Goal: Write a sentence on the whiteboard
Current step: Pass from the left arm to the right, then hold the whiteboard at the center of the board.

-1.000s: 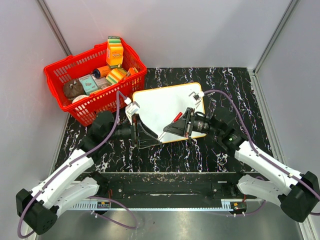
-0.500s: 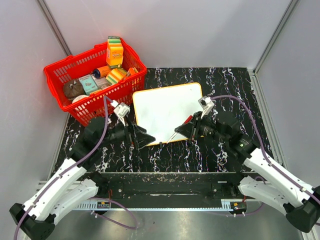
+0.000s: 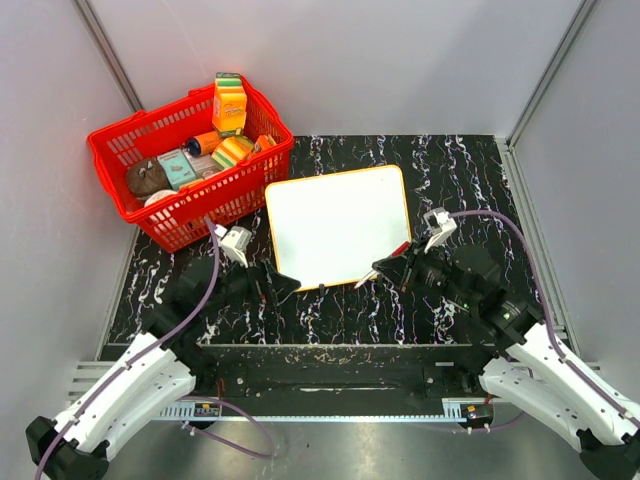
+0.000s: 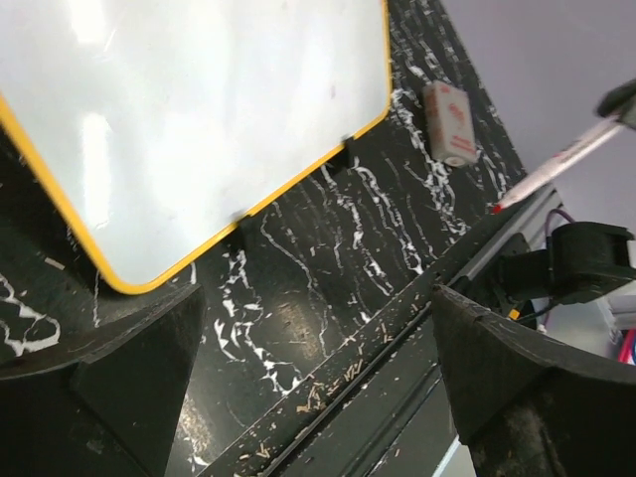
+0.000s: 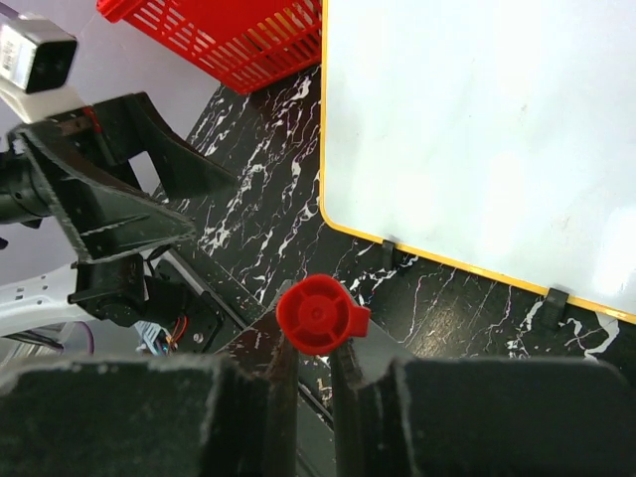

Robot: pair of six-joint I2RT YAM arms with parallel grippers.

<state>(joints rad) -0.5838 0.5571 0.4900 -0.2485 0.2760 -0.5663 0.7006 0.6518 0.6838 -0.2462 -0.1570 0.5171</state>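
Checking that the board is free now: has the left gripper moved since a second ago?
Yes. The left gripper has moved left and down, still at the whiteboard near-left corner it overlapped; its jaws now stand open.

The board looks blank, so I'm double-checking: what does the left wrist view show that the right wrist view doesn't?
Left wrist only: a small white block on the table, and the writing tip of the marker. Right wrist only: the red basket, and the marker's red end pinched in the right gripper. Both: the whiteboard, no writing visible.

Black white-veined marble tabletop (image 3: 470, 170), enclosed by plain grey walls (image 3: 400, 60) on 3 sides.
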